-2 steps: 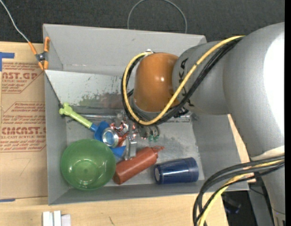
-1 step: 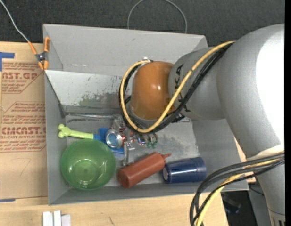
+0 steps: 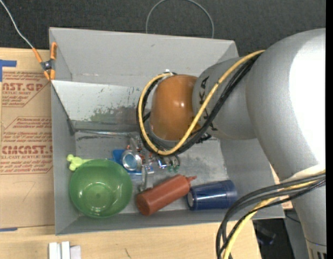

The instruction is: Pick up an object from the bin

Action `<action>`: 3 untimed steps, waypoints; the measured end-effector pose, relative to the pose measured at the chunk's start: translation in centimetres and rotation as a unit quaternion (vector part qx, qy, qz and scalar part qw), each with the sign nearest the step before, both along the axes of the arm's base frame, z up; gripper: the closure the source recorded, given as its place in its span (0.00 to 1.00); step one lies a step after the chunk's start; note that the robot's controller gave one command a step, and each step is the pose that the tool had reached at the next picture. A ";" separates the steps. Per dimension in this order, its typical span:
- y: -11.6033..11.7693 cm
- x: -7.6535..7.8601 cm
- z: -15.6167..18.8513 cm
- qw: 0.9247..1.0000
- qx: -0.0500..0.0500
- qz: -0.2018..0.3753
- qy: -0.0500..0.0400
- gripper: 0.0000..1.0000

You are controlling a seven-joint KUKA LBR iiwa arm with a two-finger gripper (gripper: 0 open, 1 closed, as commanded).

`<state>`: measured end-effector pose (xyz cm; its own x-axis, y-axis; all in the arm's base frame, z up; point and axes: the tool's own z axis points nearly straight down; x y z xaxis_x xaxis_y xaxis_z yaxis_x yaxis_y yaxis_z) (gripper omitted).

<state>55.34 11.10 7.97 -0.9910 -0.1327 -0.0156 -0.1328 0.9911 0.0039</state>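
In the scuffed grey bin (image 3: 90, 99), a green bowl (image 3: 100, 188) sits lower left. Just right of it, mid-floor, a small blue thing (image 3: 123, 158) lies at the tool (image 3: 147, 165); wide or narrow, I cannot tell. A red bottle (image 3: 165, 194) lies tilted, touching a blue can (image 3: 212, 195).

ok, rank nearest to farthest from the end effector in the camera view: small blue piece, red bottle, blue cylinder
1. Small blue piece, beside the end effector, toward the view's left.
2. Red bottle, just below, front centre.
3. Blue cylinder, lower right.
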 end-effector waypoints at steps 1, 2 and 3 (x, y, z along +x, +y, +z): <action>0.2 -0.4 -0.7 0.992 -0.003 0.129 -0.001 1.00; 0.2 -0.4 -0.7 0.992 -0.003 0.129 -0.001 1.00; 0.0 -0.6 -0.7 0.991 -0.003 0.136 -0.003 1.00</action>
